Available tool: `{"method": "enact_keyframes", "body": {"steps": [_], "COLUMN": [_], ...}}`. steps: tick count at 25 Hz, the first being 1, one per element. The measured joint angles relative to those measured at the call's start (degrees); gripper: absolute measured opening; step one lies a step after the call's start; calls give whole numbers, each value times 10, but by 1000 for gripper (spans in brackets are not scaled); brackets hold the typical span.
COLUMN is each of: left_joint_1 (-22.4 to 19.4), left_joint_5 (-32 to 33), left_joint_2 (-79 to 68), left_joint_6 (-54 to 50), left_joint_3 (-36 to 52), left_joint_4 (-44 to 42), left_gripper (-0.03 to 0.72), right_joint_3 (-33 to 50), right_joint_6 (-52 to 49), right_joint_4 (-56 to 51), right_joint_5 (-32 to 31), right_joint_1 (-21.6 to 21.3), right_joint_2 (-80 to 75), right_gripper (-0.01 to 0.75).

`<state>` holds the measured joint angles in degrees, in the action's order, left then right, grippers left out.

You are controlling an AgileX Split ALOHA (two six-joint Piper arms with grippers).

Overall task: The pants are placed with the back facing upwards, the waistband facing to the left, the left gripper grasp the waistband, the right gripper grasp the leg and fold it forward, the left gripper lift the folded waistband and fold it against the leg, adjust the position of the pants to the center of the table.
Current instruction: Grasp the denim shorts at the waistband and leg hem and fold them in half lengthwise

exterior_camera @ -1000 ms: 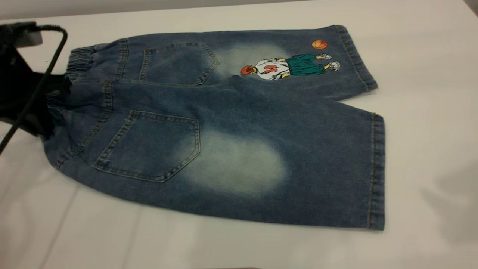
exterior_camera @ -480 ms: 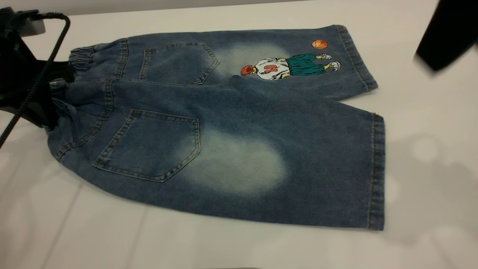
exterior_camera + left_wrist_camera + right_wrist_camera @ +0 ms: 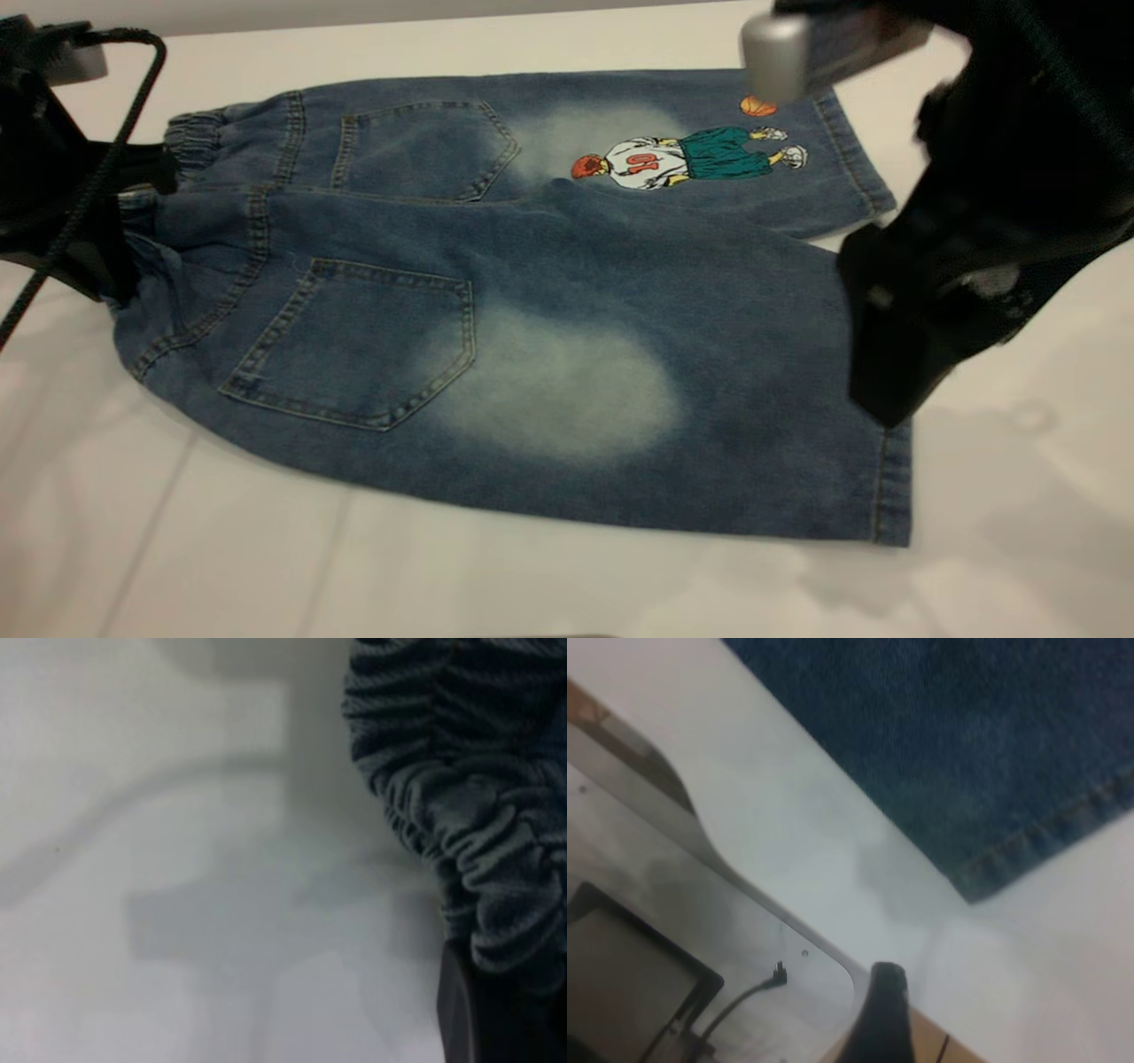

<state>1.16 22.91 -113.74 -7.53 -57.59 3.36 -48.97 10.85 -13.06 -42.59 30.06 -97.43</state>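
Note:
The pants (image 3: 549, 266) lie flat on the table (image 3: 266, 549), back pockets up, waistband (image 3: 190, 142) at the left. My left gripper (image 3: 133, 230) is at the near half of the waistband, shut on the bunched fabric. In the left wrist view the ruched waistband (image 3: 478, 815) runs down onto one black finger (image 3: 469, 1010). My right gripper (image 3: 886, 354) hovers over the hem of the plain leg (image 3: 567, 390), open and holding nothing. The right wrist view shows one fingertip (image 3: 884, 1010) off the cloth, short of the hem corner (image 3: 1028, 842).
The printed leg (image 3: 682, 159) lies behind the plain one. In the right wrist view the table's edge (image 3: 744, 877) runs close to the gripper, with a dark cable (image 3: 744, 1001) on the surface beyond it. Bare tabletop lies in front of the pants.
The right arm has swung in from the upper right and now hangs over the plain leg's hem. The left gripper shifted slightly at the waistband, pulling it a little.

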Motion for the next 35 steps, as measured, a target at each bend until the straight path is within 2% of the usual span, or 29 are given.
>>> {"method": "enact_keyframes", "body": {"steps": [9,17,28,35], "left_joint_1": [0,0,0,0], "left_joint_5": [0,0,0,0], "left_joint_2": [0,0,0,0], "left_joint_6": [-1,-1,-1,-1], "left_joint_3": [0,0,0,0], "left_joint_4": [1,1,1,1], "left_gripper": [65,65,65,65], "right_joint_3": [37,73,94,95], "right_joint_6": [6,20,20,28], "right_joint_4": [0,-3,-12,-16], "right_joint_5": [102,199,238,265], "right_joint_1": [8,8,8,49], "right_joint_2": [-99,-116,-137,-162], "right_gripper": [591,591,591,591]}}
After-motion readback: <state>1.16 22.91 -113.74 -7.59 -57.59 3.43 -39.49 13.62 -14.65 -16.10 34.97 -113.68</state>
